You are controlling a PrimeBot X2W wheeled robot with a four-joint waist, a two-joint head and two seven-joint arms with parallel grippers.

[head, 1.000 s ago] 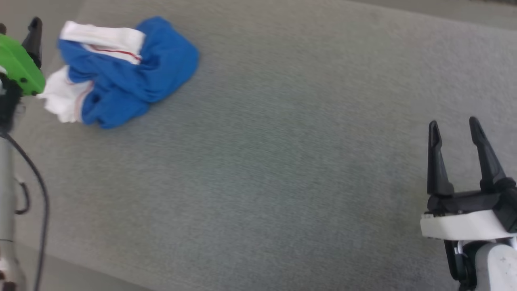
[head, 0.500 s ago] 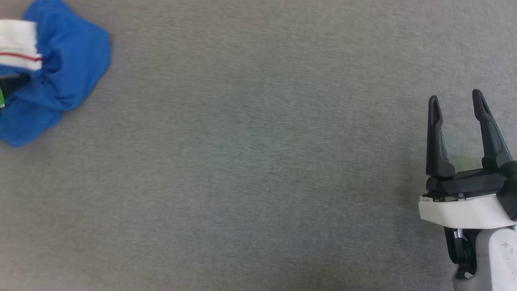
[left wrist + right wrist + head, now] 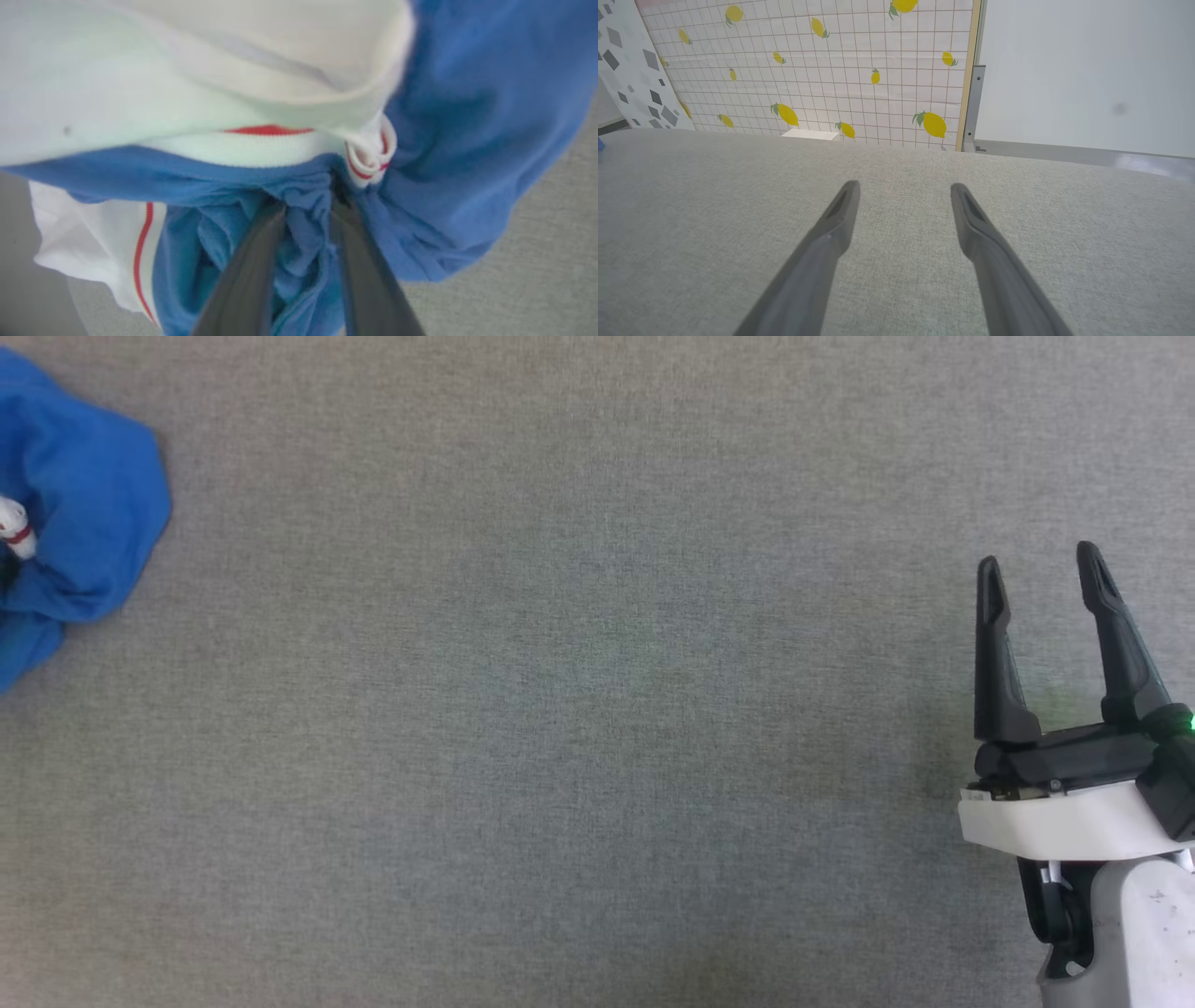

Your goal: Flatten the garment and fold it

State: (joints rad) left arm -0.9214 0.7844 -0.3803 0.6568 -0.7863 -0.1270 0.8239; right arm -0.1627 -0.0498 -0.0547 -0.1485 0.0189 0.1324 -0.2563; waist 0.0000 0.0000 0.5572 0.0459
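Observation:
The garment [image 3: 84,523] lies crumpled at the far left edge of the head view, a blue heap with a bit of white and red trim. In the left wrist view the garment [image 3: 467,140] is very close: blue cloth, white sleeve, red stripes. My left gripper [image 3: 306,200] has its two dark fingers pressed into the heap, with a bunch of blue cloth pinched between them. My right gripper [image 3: 1036,560] hovers over the grey surface at the lower right, far from the garment. In the right wrist view the right gripper [image 3: 903,186] stands open with nothing between its fingers.
A grey fabric-covered table [image 3: 597,709] spreads across the head view. Beyond the table's far edge [image 3: 1017,156] stand a lemon-patterned grid panel [image 3: 831,70], a grey-speckled panel [image 3: 630,70] and a plain white wall [image 3: 1087,70].
The head camera has swung, so the garment now sits at the picture's left edge and the green-topped left arm has left that view. The right gripper stays open in about the same spot.

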